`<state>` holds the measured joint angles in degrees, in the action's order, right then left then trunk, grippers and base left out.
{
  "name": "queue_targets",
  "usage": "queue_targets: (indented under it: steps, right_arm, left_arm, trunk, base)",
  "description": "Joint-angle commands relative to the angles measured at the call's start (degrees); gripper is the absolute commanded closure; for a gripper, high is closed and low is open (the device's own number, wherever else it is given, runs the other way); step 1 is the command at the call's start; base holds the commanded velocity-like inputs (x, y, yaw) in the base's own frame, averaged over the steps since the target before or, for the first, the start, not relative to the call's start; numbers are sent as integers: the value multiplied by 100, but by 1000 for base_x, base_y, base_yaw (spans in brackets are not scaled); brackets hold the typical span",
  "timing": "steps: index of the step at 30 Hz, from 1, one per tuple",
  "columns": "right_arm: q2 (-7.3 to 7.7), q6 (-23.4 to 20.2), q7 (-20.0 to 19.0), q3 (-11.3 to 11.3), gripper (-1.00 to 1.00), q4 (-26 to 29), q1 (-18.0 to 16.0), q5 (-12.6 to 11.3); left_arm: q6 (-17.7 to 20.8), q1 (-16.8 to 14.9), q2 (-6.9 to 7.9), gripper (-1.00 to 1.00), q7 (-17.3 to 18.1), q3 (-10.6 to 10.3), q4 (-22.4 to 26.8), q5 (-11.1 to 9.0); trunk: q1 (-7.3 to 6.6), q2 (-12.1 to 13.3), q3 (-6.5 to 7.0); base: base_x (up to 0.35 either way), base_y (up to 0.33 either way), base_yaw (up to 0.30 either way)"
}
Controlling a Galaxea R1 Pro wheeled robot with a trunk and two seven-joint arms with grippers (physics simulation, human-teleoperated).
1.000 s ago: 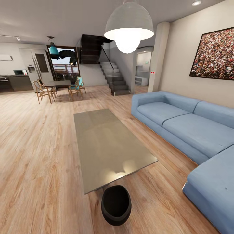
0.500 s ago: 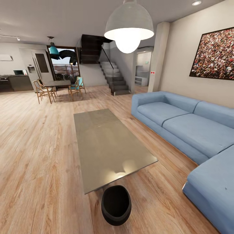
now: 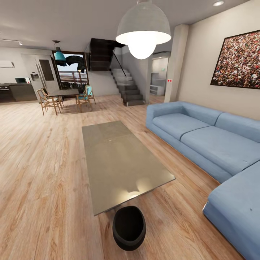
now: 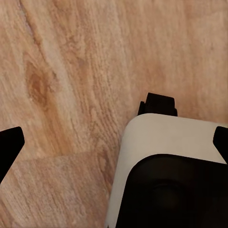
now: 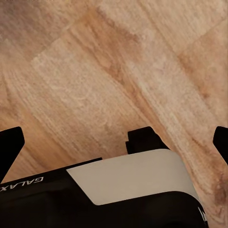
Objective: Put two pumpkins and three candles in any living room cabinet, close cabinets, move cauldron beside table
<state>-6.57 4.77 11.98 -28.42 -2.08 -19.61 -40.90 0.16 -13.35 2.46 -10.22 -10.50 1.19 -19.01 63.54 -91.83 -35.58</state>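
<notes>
Both pincers (image 4: 114,137) (image 5: 114,142) gape wide, empty, over floor (image 4: 85,61).

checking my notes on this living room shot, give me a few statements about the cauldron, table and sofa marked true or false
1. The cauldron stands on the wooden floor at the near end of the coffee table. True.
2. The cauldron sits on top of the coffee table. False: it is on the floor, just past the table's near edge.
3. A blue sofa runs along the table's right side in the head view. True.
4. A pumpkin lies on the coffee table. False: its glossy top is bare.
5. The left gripper holds a candle. False: its fingers are spread, with floor between them.
</notes>
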Motion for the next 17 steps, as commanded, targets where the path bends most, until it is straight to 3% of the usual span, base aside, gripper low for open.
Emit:
queue_targets:
  steps: [1, 17]
  right_arm:
    - [-4, 33, -2, -42, -100, -21, -8, -47]
    - [-6, 33, -2, -48, -100, -21, -8, -50]
  left_arm:
    - [2, -1, 0, -100, -15, -49, 4, -50]
    - [2, -1, 0, -100, -15, -49, 4, -50]
  trunk:
    - [-1, -3, -5]
    - [-1, -3, -5]
  base:
    - [0, 0, 0]
    - [0, 0, 0]
